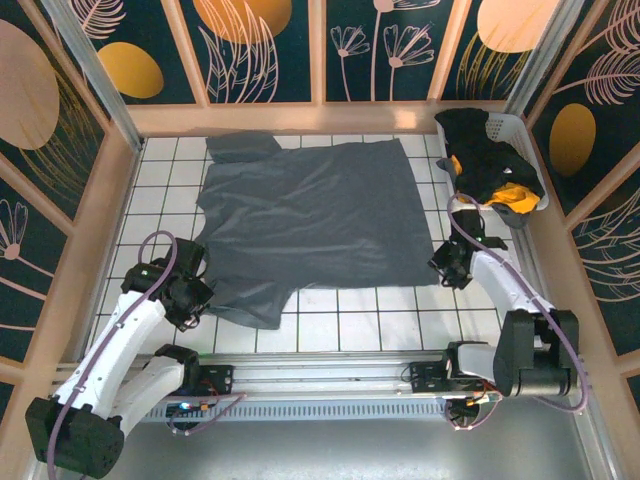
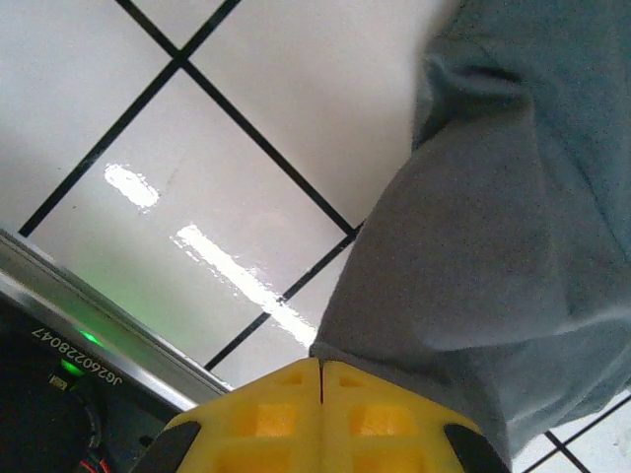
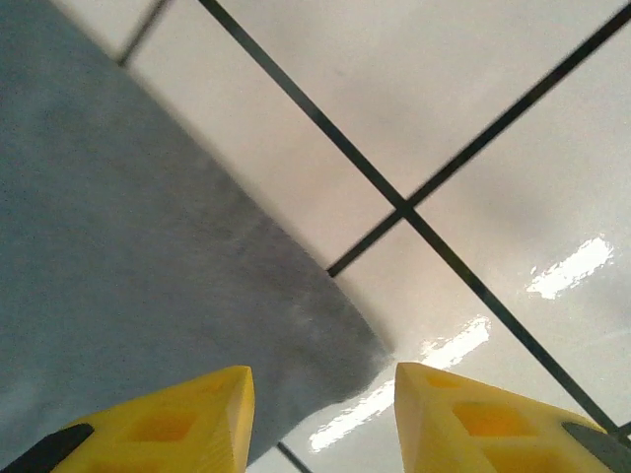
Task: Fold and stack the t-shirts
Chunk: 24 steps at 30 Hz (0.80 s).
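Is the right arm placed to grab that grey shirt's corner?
Probably yes. The right gripper is open, and the shirt corner lies flat on the tiles between its fingers, with nothing covering it.

Bright, even overhead light fell on the white tiled desk [image 1: 380, 320]; shadows were soft and faint; the top view was sharp. In the left wrist view, white glare streaks crossed the glossy tiles; the grey t-shirt [image 2: 513, 217] showed gentle fold shading; the left pincer [image 2: 321, 367] looked slightly soft. The right wrist view was soft on the cloth but mostly sharp on the tiles, with glare at right.
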Each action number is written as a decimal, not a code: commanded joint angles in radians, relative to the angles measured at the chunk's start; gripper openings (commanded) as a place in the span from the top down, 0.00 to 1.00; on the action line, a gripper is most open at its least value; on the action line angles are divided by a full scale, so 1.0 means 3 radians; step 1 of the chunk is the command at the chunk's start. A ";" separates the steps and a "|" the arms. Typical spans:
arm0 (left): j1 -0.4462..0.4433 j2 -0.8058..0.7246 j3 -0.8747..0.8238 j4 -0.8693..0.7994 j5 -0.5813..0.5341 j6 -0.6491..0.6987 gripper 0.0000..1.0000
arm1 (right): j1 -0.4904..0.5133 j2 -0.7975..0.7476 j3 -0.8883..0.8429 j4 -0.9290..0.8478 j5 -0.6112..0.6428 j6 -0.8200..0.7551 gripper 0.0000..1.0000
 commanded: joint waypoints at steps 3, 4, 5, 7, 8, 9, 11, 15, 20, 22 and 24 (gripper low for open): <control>-0.0016 0.0020 0.0105 -0.0139 -0.0124 -0.0141 1.00 | -0.0060 0.0131 -0.0164 0.0044 -0.0074 0.0123 0.58; -0.0016 0.0015 0.0113 -0.0141 -0.0130 -0.0141 1.00 | -0.0061 0.0140 -0.0174 0.0057 -0.0079 0.0133 0.58; -0.0014 0.0010 0.0113 -0.0137 -0.0130 -0.0141 1.00 | -0.0065 0.0152 -0.0198 0.0064 -0.0074 0.0139 0.59; -0.0017 0.0010 0.0116 -0.0136 -0.0135 -0.0141 1.00 | -0.0069 0.0169 -0.0232 0.0107 -0.0064 0.0138 0.59; -0.0017 0.0014 0.0116 -0.0137 -0.0135 -0.0136 1.00 | -0.0074 0.0186 -0.0247 0.0145 -0.0068 0.0127 0.60; -0.0017 0.0015 0.0122 -0.0127 -0.0132 -0.0130 1.00 | -0.0073 0.0207 -0.0259 0.0185 -0.0073 0.0118 0.62; -0.0017 0.0025 0.0121 -0.0115 -0.0126 -0.0113 1.00 | -0.0079 0.0274 -0.0256 0.0279 -0.0106 0.0091 0.64; -0.0017 0.0026 0.0105 -0.0095 -0.0105 -0.0100 1.00 | -0.0082 0.0383 -0.0214 0.0357 -0.0164 0.0088 0.70; -0.0017 0.0007 0.0094 -0.0085 -0.0107 -0.0109 1.00 | -0.0085 0.0460 -0.0252 0.0387 -0.0227 0.0125 0.85; -0.0016 -0.0013 0.0101 -0.0106 -0.0122 -0.0129 1.00 | -0.0085 0.0429 -0.0245 0.0329 -0.0182 0.0143 0.94; -0.0017 -0.0052 0.0112 -0.0152 -0.0134 -0.0169 1.00 | -0.0085 0.0336 -0.0227 0.0223 -0.0090 0.0157 1.00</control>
